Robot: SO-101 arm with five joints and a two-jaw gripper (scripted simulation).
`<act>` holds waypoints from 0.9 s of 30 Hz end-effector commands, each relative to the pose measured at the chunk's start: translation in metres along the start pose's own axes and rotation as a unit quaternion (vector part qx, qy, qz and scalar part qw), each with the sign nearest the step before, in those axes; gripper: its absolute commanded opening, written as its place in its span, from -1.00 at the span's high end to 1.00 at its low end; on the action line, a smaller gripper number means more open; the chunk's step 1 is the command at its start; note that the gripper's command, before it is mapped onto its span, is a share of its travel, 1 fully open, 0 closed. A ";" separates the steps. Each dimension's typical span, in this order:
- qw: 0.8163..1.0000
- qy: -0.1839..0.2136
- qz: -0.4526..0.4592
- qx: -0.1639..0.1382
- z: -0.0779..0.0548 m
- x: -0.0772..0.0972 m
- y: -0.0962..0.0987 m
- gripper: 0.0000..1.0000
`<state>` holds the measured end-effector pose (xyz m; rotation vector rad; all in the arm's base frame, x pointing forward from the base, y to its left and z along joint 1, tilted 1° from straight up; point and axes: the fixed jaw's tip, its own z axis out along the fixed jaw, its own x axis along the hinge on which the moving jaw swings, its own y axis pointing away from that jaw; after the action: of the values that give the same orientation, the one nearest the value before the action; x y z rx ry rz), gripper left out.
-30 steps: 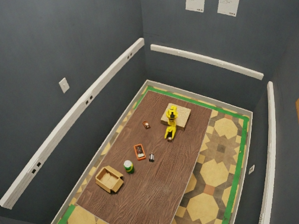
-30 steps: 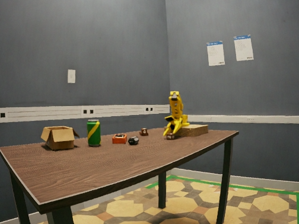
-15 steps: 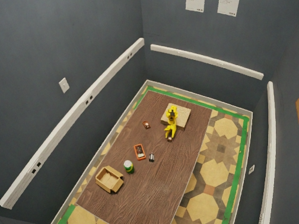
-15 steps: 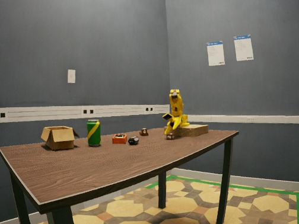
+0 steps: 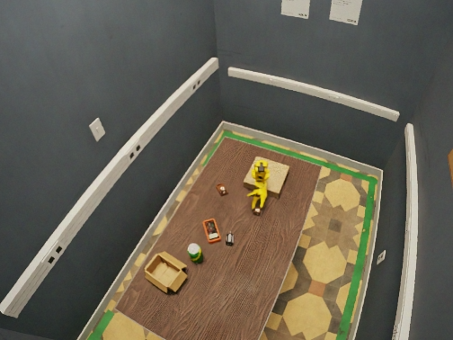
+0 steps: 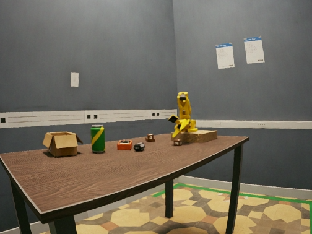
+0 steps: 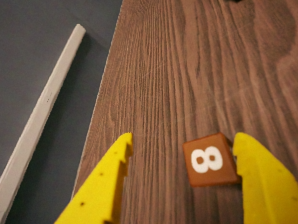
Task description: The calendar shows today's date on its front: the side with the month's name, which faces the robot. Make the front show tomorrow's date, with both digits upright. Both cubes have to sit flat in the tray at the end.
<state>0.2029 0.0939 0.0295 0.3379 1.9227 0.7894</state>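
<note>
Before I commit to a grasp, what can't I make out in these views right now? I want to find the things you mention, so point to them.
- Month name on the calendar tray [image 5: 218,185] [image 6: 148,140]: too small, top and exterior.
- Underside of the loose cube [image 5: 256,210] [image 6: 177,142] [image 7: 210,162]: against the table, all views.
- Contents of the open carton [image 6: 64,149]: walls hide them, exterior.

In the wrist view you can read a white 8, lying on its side, on the brown cube [image 7: 212,160] near the robot's end of the counter [image 5: 252,288] [image 6: 124,176] [image 7: 165,75]. You can't make out the number on the other brown cube [image 5: 222,189] [image 6: 150,137], toward the counter's long edge on the wall side; the print on the wall sheets is too small for you to read.
</note>
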 end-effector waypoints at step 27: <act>0.992 -0.020 0.120 -0.039 0.015 -0.030 0.033 0.30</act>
<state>0.2162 0.1009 0.0701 0.5516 1.7561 1.0505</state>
